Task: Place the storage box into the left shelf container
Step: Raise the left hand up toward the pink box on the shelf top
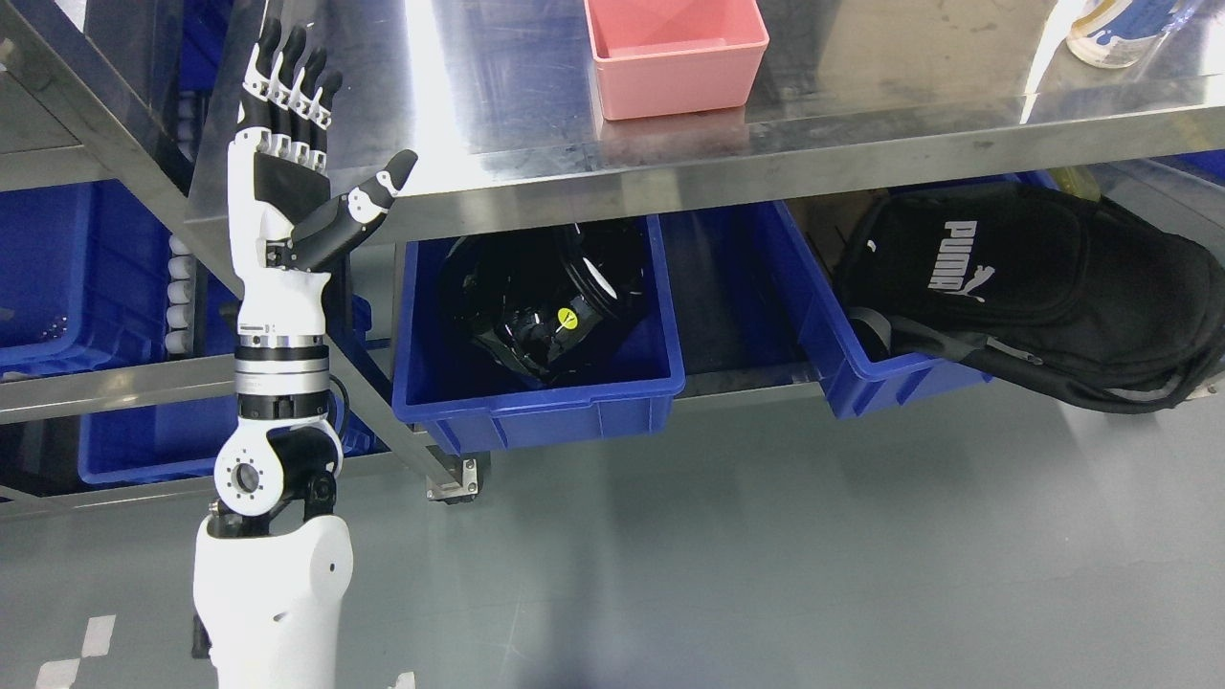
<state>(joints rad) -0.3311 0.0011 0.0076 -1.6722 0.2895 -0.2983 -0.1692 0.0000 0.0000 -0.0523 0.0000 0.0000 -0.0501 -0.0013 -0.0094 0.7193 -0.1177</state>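
My left hand (292,182) stands upright, fingers straight, thumb out, holding nothing. The pink storage box (676,55) sits on the steel surface (498,105), above the blue shelf container (541,383).

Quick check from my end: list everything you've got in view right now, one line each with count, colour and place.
storage box: one, pink, empty, on the steel shelf top, upper middle.
steel shelf: one, silver, across the top, with a lower tier.
middle bin: one, blue, lower tier at centre, holding black gear.
black gear: black, with a yellow sticker, inside the middle bin.
right bin: one, blue, lower tier on the right, under the bag.
bag: one, black with white logo, lying on the right bin.
left bins: at least two, blue, on the rack at far left.
bottle: one, white and blue, top right corner, cut off.
left hand: one, white and black, raised at left, fingers open, holding nothing.
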